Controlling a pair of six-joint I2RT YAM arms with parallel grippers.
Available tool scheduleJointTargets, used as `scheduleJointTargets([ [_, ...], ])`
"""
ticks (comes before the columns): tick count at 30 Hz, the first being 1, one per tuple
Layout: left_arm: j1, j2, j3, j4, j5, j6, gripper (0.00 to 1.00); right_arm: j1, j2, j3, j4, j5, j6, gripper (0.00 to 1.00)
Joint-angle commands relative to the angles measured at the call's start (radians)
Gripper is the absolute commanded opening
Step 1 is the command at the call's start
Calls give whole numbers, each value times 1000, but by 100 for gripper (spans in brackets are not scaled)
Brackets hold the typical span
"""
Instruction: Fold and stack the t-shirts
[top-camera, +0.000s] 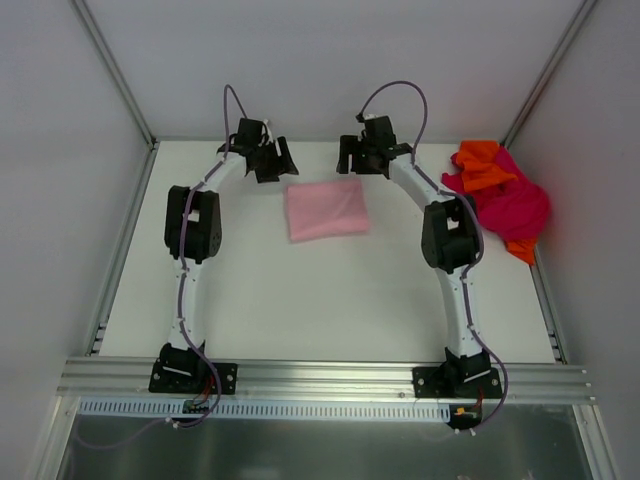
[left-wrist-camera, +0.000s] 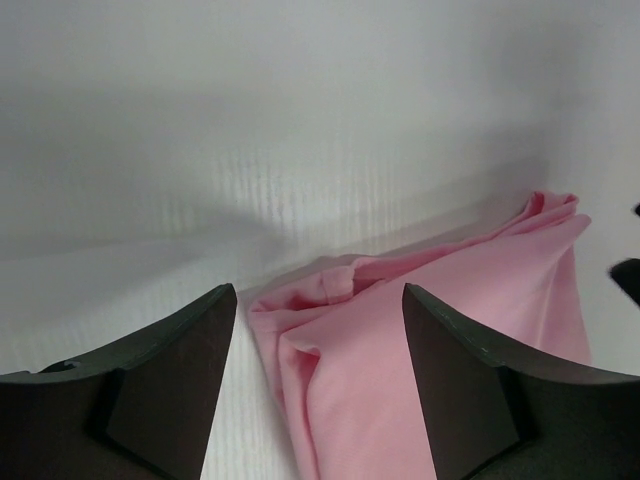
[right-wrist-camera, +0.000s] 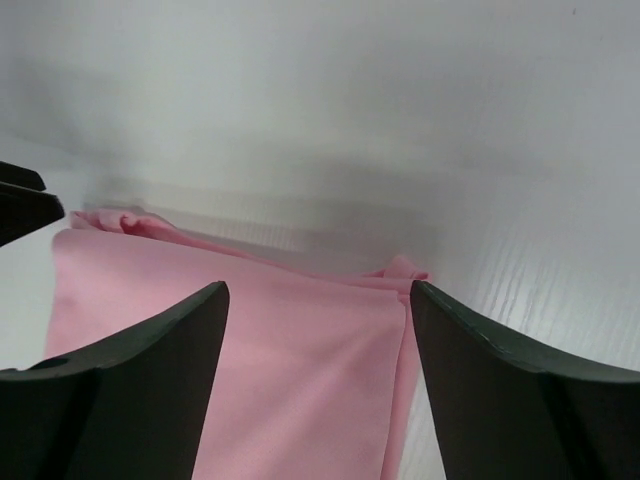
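Three t-shirts on a white table (top-camera: 300, 300). Item one: light pink t-shirt (top-camera: 326, 209), folded into a flat rectangle, lying mid-table between the two arms. At its far corners: left gripper (top-camera: 272, 160) and right gripper (top-camera: 365, 155), each with fingers spread apart and nothing held, the pink edge showing below the gap. Far right corner: magenta-red t-shirt (top-camera: 515, 205) and orange t-shirt (top-camera: 480, 165), unfolded, heaped together and touching.

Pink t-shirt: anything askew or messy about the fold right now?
Slightly. The pink t-shirt lies a little rotated, and its far corners are bunched rather than flat. The orange t-shirt and magenta t-shirt sit crumpled together at the far right.
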Motion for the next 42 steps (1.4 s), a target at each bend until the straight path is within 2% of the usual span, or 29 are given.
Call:
scheduleJointTargets([
  [1, 19, -85, 11, -60, -41, 50, 69, -6, -101, 65, -35, -3, -36, 80],
  [4, 19, -246, -102, -60, -91, 70, 70, -5, -178, 58, -88, -43, -60, 92],
  [8, 18, -390, -271, -59, -112, 51, 73, -5, -267, -28, -174, 16, -107, 94],
  [9, 18, -420, -312, -43, -109, 43, 73, -5, -298, -62, -175, 24, -115, 92],
  [13, 16, -532, -532, 42, -69, -23, 71, -5, -324, -200, -196, 84, -102, 57],
  [15, 9, -540, -573, 73, -55, -39, 69, -5, -319, -226, -228, 87, -73, 46],
  [17, -8, -534, -607, 78, -35, -57, 68, -3, -335, -299, -221, 69, -56, 42],
  [21, -37, -526, -668, 107, -32, -85, 68, 1, -385, -436, -176, 39, -5, 41],
  [24, -42, -514, -693, 144, -9, -105, 67, 11, -417, -511, -165, 44, -2, 32],
  [28, -47, -489, -684, 148, -3, -129, 67, 27, -436, -582, -167, 35, -20, 25],
  [31, -47, -462, -603, 100, -10, -120, 66, 27, -468, -636, -181, 81, -29, 22],
  [35, -69, -436, -433, 34, -16, -112, 66, 27, -587, -653, -220, 115, -48, 26],
  [38, -88, -405, -347, -12, -73, -105, 64, 29, -664, -642, -204, 110, -34, 29],
  [40, -89, -383, -322, -51, -88, -120, 63, 27, -706, -622, -184, 92, -34, 37],
  [41, -91, -391, -327, -57, -98, -124, 63, 27, -709, -610, -178, 51, -54, 46],
  [42, -91, -400, -340, -59, -104, -138, 64, 26, -704, -593, -175, 20, -65, 50],
])
